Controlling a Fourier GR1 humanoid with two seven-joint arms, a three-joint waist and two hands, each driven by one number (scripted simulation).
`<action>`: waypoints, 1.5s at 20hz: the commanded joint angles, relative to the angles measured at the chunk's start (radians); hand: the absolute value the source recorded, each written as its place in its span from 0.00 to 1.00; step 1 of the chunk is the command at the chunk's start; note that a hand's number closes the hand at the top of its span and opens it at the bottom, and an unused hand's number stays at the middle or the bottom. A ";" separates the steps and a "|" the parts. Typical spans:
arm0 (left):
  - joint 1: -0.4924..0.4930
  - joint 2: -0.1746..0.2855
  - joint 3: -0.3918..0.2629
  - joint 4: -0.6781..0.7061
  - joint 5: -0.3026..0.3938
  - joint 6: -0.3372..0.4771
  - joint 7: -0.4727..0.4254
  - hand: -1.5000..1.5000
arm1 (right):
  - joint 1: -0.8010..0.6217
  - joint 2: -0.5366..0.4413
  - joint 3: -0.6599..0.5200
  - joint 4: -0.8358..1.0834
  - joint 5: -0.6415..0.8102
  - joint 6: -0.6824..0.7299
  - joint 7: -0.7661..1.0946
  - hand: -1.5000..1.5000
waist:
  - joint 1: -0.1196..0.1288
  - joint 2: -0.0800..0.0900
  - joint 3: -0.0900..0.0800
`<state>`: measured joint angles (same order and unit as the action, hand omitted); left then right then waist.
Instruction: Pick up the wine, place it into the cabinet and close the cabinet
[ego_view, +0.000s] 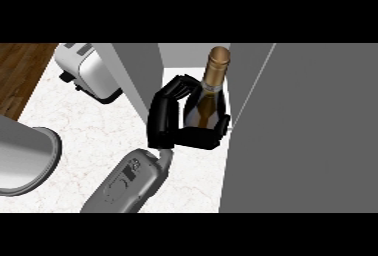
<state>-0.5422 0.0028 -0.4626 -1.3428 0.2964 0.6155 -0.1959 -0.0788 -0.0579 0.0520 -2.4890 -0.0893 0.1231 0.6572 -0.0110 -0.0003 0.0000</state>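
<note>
Left hand (159, 120), fingers curled round the wine (215, 75), holds it upright in the cabinet (138, 75) opening (bottle's base hidden). The door (303, 130) blocks everything to the right; a cropped toaster (88, 70) sits on the marble counter (81, 130).

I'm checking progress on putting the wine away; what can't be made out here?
Head view:
Bottle: its base, and whether it rests on anything, is hidden by the left hand curled round it.
Cabinet: its inside is partly blocked by its own grey panels.
Right hand: not in view.
Grey round container: cut off by the left edge.
</note>
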 joint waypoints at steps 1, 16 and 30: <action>0.010 -0.003 -0.064 0.059 -0.014 0.046 -0.035 1.00 | -0.011 -0.002 0.013 -0.108 -0.043 -0.015 0.063 0.00 | 0.000 0.000 0.000; -0.013 -0.003 0.106 0.316 0.082 -0.082 -0.323 1.00 | -0.031 0.007 0.002 -0.070 -0.054 -0.021 0.046 0.00 | 0.001 0.001 -0.001; -0.302 -0.002 0.226 0.618 0.171 -0.154 -0.260 1.00 | -0.005 0.023 0.032 -0.087 -0.030 -0.019 0.039 0.00 | -0.016 0.005 -0.001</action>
<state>-0.7629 0.0055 -0.2636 -0.8424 0.4184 0.4829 -0.4322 -0.0677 -0.0395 0.0712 -2.4829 -0.0819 0.1246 0.6368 -0.0184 0.0024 -0.0001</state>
